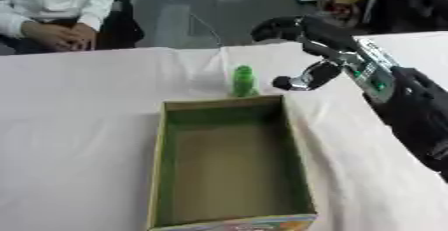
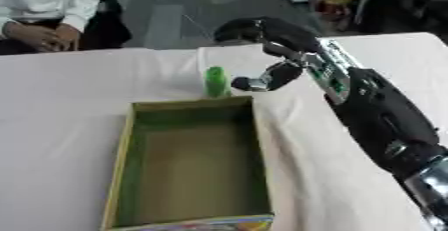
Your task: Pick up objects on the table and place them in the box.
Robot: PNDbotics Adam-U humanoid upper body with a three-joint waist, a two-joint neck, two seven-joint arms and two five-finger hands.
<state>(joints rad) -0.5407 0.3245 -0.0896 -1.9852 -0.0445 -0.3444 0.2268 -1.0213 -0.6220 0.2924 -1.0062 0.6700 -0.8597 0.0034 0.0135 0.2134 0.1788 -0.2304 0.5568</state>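
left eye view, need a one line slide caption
Right hand reaches, fingers spread, toward an upright green object just behind the empty box on the white table.

One green object (image 1: pixel 243 80), one box (image 1: pixel 229 166)

Box (image 1: pixel 229 162) near end cut off; green object (image 1: pixel 243 81) blurred.
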